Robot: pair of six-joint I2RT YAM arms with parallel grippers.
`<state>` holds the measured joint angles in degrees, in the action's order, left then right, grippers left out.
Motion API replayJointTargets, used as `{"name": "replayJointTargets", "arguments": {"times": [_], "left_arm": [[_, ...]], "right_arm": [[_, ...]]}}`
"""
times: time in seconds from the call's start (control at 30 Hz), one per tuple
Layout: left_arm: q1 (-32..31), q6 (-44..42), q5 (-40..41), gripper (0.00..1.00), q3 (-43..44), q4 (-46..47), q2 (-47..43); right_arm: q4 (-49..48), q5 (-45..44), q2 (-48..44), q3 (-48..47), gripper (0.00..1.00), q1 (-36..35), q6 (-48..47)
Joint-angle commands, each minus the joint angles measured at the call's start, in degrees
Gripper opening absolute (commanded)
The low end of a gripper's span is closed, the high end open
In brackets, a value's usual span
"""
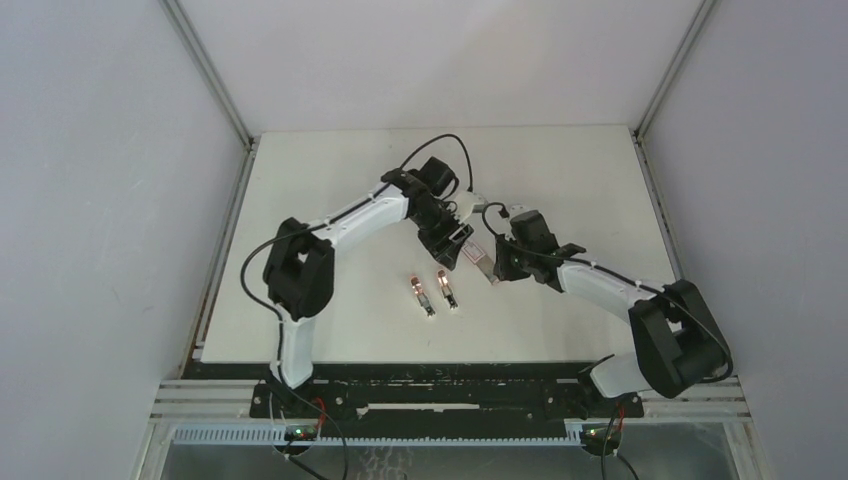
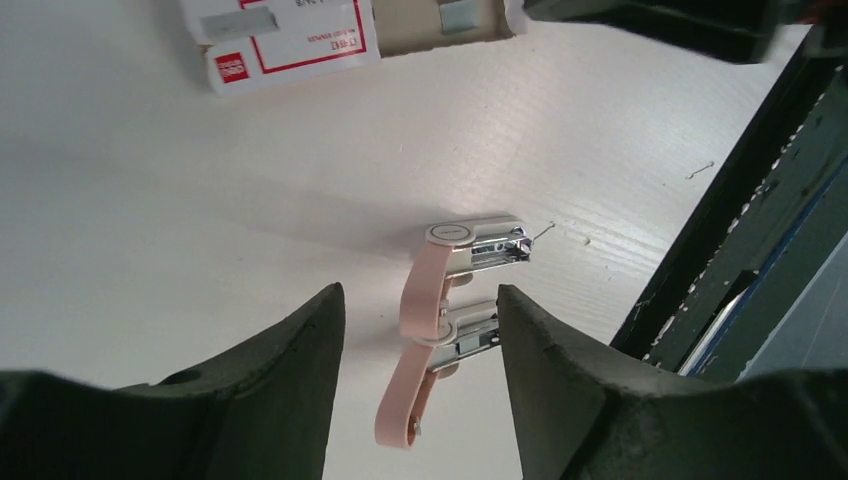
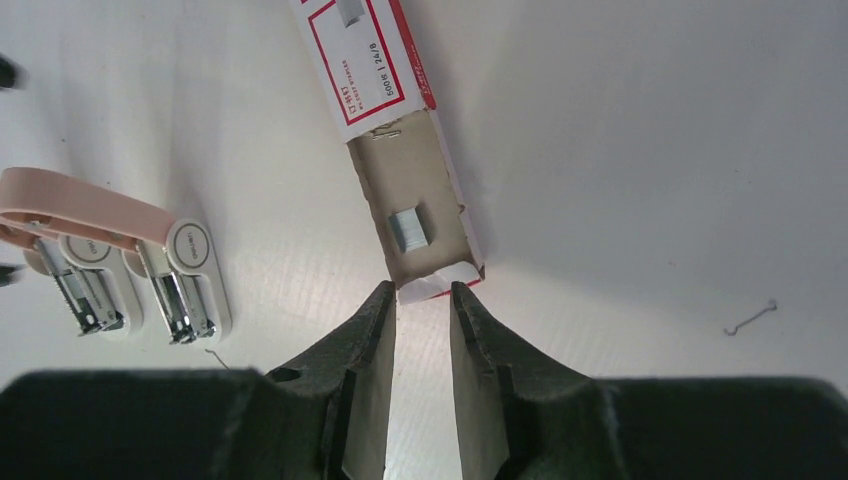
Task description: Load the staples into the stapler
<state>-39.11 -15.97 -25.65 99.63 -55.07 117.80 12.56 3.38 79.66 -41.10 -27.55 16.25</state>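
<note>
From above, the left gripper (image 1: 455, 243) and the right gripper (image 1: 497, 272) stand close together at the box (image 1: 474, 256). The two staplers (image 1: 423, 297) lie side by side, nearer to the bases. In the left wrist view the jaws are spread wide above the staplers and hold nothing. In the right wrist view the staples (image 3: 409, 228) lie inside the opened box. The jaws stand narrow at its end flap, and I cannot tell if they pinch it.

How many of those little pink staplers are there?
2. In the top view, the left stapler and the right stapler lie side by side near the middle. None looks hidden.
</note>
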Motion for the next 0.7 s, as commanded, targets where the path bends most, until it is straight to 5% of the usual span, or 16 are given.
{"name": "replayJointTargets", "arguments": {"times": [0.0, 0.17, 0.33, 0.67], "left_arm": [[1.16, 4.83, 0.26, 0.62, -6.48, 14.94, -13.76], [2.16, 13.38, 1.60, 0.63, -23.23, 38.67, -28.24], [2.29, 19.60, 2.71, 0.63, -32.20, 50.84, -36.65], [2.29, 25.05, 6.50, 0.49, -43.44, 57.46, -47.63]], "right_arm": [[-1.81, 0.91, 2.93, -3.19, 0.25, -0.66, -2.16], [-2.60, 0.92, 5.84, -4.26, 0.26, -1.33, -2.76], [-3.36, -0.06, 7.64, -4.93, 0.25, -1.78, -2.97], [-4.07, -2.42, 10.71, -6.00, 0.18, -2.60, -3.42]]}}
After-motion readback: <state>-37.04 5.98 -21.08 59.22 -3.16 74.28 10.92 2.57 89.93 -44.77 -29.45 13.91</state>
